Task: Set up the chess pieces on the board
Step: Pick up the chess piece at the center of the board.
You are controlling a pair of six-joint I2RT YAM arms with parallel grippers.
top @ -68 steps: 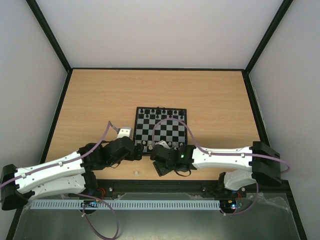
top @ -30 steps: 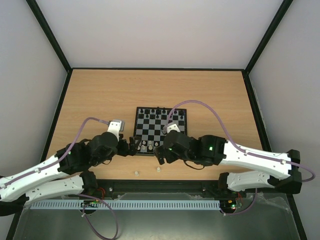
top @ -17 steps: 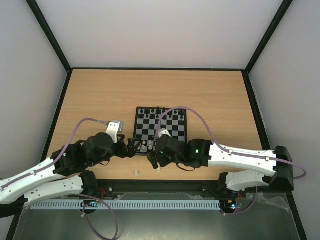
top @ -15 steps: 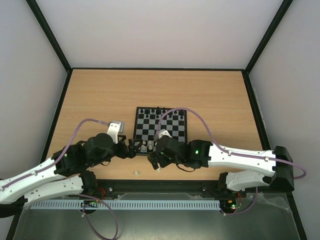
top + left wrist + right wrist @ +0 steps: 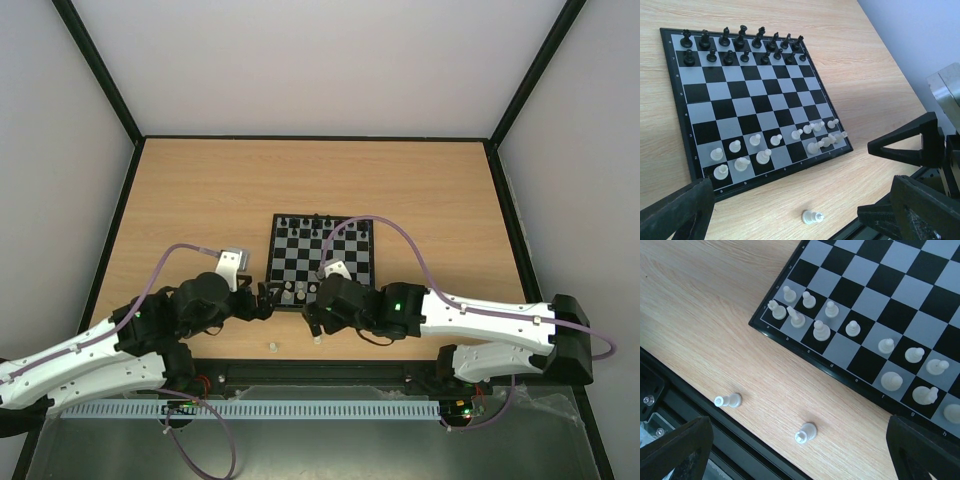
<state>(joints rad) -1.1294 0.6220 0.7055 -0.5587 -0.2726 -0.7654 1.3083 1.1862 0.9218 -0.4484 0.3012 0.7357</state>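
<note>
The board (image 5: 352, 232) lies mid-table, with black men along its far rows and several white chess pieces (image 5: 762, 156) on its two near rows. Two white pieces are off the board on the wood. One (image 5: 806, 432) lies just off the near rim and also shows in the left wrist view (image 5: 812, 216). The other (image 5: 729, 400) lies by the table's front edge, off the board's left corner (image 5: 272, 347). My right gripper (image 5: 800, 460) hangs open over the first piece, touching nothing. My left gripper (image 5: 800, 215) is open and empty at the board's near left corner (image 5: 264, 299).
A black rail (image 5: 700, 425) runs along the table's front edge just in front of the loose pieces. The right arm's finger (image 5: 907, 145) and wrist camera (image 5: 946, 95) stand close on the right in the left wrist view. Black frame walls (image 5: 110, 250) border the table.
My right gripper has slid back off the board's near edge, toward the front rail, and now stands above the loose white piece. My left gripper pulled back slightly. No piece moved.
</note>
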